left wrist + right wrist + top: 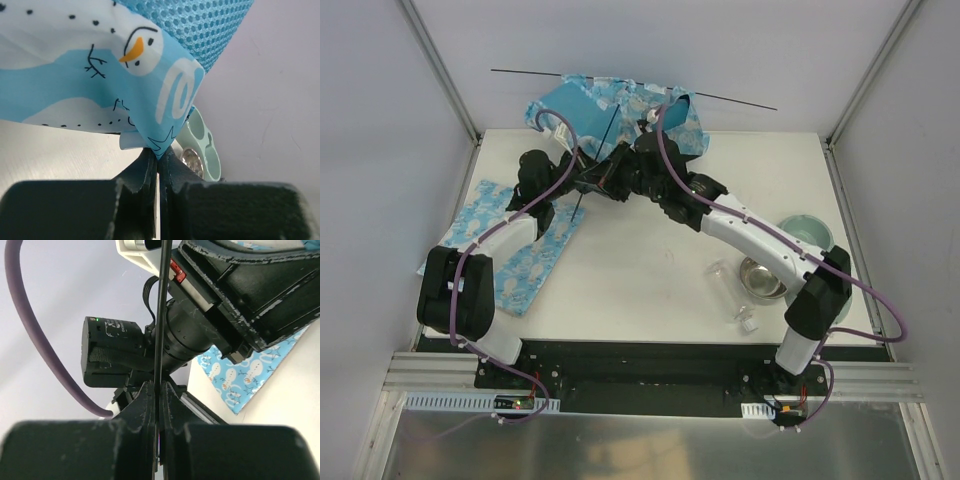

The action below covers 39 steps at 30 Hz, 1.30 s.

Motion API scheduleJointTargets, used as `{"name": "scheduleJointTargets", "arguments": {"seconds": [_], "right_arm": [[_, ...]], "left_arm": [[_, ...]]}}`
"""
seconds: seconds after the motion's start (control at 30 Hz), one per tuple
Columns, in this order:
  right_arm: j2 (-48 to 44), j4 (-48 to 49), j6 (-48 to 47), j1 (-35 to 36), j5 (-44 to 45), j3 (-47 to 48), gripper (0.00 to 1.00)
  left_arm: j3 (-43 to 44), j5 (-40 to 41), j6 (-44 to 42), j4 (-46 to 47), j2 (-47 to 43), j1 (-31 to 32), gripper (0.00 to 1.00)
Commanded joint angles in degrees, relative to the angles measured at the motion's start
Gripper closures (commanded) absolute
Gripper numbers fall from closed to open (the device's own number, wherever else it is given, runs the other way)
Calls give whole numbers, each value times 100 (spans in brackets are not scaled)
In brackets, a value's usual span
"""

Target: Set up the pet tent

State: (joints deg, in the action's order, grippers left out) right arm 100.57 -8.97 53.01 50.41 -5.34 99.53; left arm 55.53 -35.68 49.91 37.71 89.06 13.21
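The pet tent [620,105] lies collapsed at the back of the table, blue with pale snowman print. One thin black pole [720,99] runs through its top edge and sticks out on both sides. A second pole [595,165] slants down toward the front. My left gripper [582,182] is shut on a printed corner of the tent fabric [165,105], with turquoise mesh lining [200,25] above it. My right gripper [618,172] is shut on the slanted pole [160,315], close against the left wrist [200,335].
A flat light-blue printed mat [510,250] lies at the left edge; it also shows in the right wrist view [240,375]. A metal bowl [762,277], a mint dish [807,232] and a clear bottle [732,295] stand at the right.
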Motion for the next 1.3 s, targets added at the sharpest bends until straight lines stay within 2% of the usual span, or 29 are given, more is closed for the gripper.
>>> {"name": "scheduleJointTargets", "arguments": {"seconds": [0.0, 0.3, 0.67, 1.27], "right_arm": [[-354, 431, -432, -234, 806, -354, 100], [-416, 1371, -1047, -462, 1465, -689, 100], [-258, 1671, -1083, -620, 2072, -794, 100], [190, 1715, -1408, -682, 2319, -733, 100]], "left_arm": [[204, -369, -280, -211, -239, 41, 100], [20, -861, -350, -1230, -819, 15, 100], [19, -1081, -966, -2637, -1470, -56, 100], [107, -1072, -834, -3112, -1628, -100, 100]]}}
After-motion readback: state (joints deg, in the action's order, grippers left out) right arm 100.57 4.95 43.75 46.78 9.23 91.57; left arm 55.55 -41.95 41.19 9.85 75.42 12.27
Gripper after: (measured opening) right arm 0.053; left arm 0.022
